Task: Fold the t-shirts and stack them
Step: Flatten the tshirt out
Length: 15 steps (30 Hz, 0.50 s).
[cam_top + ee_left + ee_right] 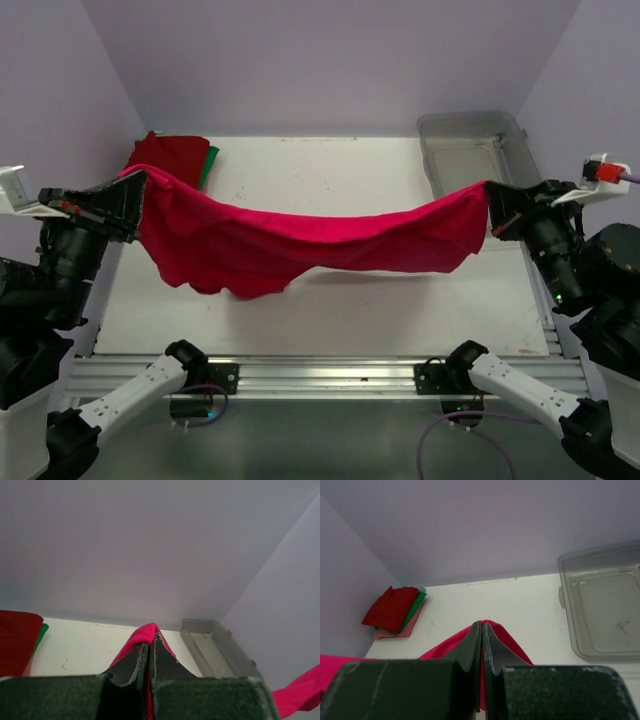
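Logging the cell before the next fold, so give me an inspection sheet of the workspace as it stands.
Surface: white table, lightly scuffed.
Job's things: crimson t-shirt hangs sagging between both hands; folded stack, dark red over green over salmon, far left corner.
Clutter: clear grey bin, far right corner.
Grippers: left hand shut on one shirt end, right hand on the other.
Cables: purple cable looped near the right base.
Surroundings: plain pale walls.

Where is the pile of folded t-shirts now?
In the top view, the pile of folded t-shirts lies in the far left corner of the table, behind the left tool, across from the clear bin at far right.
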Available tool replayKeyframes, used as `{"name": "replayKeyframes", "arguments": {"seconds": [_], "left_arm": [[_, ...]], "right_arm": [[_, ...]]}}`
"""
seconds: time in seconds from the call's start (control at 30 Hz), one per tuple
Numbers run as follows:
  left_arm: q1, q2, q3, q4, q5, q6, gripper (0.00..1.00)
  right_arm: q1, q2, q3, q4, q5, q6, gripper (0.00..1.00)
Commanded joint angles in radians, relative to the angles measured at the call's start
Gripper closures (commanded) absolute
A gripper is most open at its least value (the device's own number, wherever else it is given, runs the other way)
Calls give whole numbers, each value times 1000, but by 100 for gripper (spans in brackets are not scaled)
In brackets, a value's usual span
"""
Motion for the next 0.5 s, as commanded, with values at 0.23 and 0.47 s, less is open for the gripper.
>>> {"name": "replayKeyframes", "arguments": {"seconds": [0.23, 0.47], "left_arm": [[35, 593, 192, 68, 2, 165, 100], [221, 970, 710, 156, 292, 269, 100]], "right_arm": [[-34, 548, 287, 34, 207, -104, 100], [-90, 830, 653, 195, 170, -232, 100]]}}
